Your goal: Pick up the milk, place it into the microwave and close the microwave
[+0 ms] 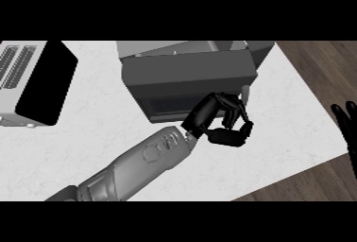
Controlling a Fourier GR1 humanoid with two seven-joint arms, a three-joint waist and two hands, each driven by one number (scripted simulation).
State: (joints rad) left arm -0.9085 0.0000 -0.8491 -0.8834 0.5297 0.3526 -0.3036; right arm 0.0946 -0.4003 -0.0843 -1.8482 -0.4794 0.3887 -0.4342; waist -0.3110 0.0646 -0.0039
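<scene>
The grey forearm (136, 165) comes in from the lower left, nearest the camera, and ends in the left hand (222, 120), which sits against the front of the microwave (188, 75). Its fingers are curled together near the front right corner. Whether they enclose anything I cannot tell. The milk shows nowhere: it may be hidden inside the oven or behind the hand. The microwave's dark front appears still partly open, and a thin pale strip (245, 97) stands at its right edge. Judging by this, the closing step is in hand. The next move calls for pushing the door on until it shuts. To the left stands a toaster (28, 80). The right hand (347, 123) rests at the right edge with fingers straight.
</scene>
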